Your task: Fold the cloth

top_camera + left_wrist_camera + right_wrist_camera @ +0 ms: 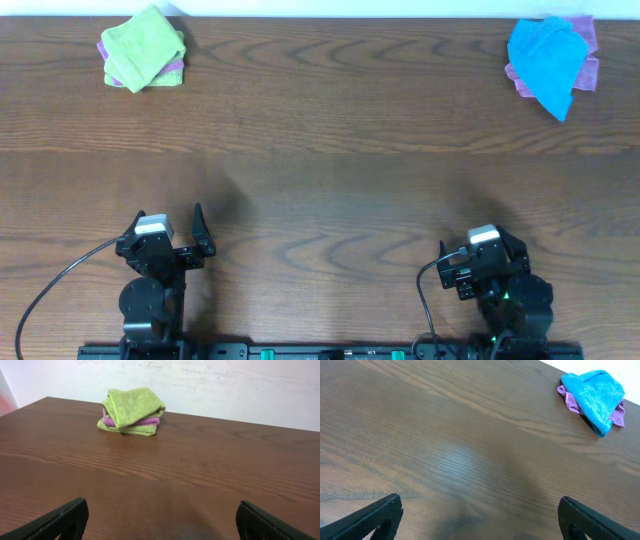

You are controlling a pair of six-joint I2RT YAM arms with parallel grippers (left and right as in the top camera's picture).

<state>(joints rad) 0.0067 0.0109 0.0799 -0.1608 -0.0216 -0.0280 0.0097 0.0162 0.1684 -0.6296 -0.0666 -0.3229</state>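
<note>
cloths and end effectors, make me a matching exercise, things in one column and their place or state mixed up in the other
1 green cloth
2 blue cloth
3 left end effector
4 right end effector

a far right, on a purple cloth
b near left, open
c far left, folded
d near right, open

Pairs: 1-c, 2-a, 3-b, 4-d

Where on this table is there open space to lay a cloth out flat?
The whole middle of the table is bare, from the green and purple cloth stack at far left across to the blue cloth at far right, and down to the left gripper and right gripper. Only those two far corners are crowded.
</note>
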